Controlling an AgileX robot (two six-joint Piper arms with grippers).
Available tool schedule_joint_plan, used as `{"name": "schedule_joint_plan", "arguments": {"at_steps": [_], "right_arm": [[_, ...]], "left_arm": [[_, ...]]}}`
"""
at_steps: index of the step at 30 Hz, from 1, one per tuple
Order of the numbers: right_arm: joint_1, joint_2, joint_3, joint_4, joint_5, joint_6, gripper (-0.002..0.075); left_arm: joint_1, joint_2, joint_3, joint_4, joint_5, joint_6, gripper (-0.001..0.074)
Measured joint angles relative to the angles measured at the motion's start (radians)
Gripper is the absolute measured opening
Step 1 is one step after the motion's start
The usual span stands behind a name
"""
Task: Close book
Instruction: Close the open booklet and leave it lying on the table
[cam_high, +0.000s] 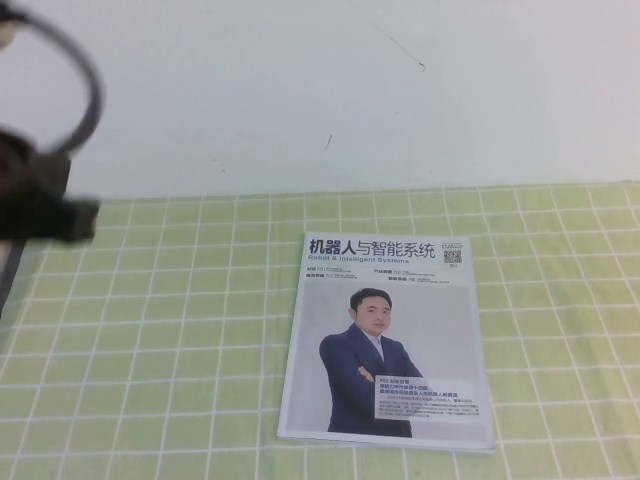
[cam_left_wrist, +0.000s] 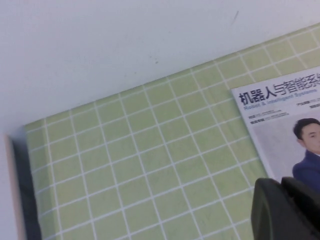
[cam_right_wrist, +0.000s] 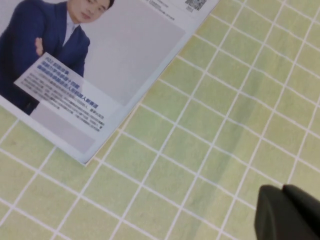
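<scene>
The book (cam_high: 390, 345) is a magazine lying flat and closed on the green checked cloth, front cover up, showing a man in a blue suit. In the left wrist view the book's (cam_left_wrist: 285, 125) top-left corner shows. My left gripper (cam_left_wrist: 281, 182) hangs above the cloth by that side, its fingers together and empty. The right wrist view shows the book's (cam_right_wrist: 90, 65) lower right corner. My right gripper (cam_right_wrist: 282, 189) hovers over bare cloth to the book's right, its fingers pressed together on nothing. It is out of the high view.
The green checked cloth (cam_high: 150, 330) covers the table up to a white wall (cam_high: 300, 80) at the back. My left arm (cam_high: 35, 195) and its cable show dark at the far left. The cloth's left edge (cam_left_wrist: 17, 190) shows in the left wrist view.
</scene>
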Motion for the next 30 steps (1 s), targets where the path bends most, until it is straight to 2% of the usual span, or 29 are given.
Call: {"name": "schedule_joint_plan", "arguments": {"at_steps": [9, 13, 19, 30], "right_arm": [[0.000, -0.376, 0.228, 0.021, -0.022, 0.000, -0.0003], [0.000, -0.514, 0.300, 0.032, -0.023, 0.000, -0.0003], [0.000, -0.579, 0.346, 0.054, 0.000, 0.000, -0.0003], [0.000, -0.581, 0.346, 0.059, 0.030, 0.003, -0.0003]], "left_arm": [[0.000, -0.428, 0.552, -0.105, -0.281, 0.015, -0.0004], [0.000, -0.556, 0.719, -0.115, -0.394, 0.017, -0.0004], [0.000, -0.656, 0.830, -0.119, -0.479, 0.017, -0.0004], [0.000, -0.664, 0.885, -0.121, -0.444, 0.019, -0.0004]]}}
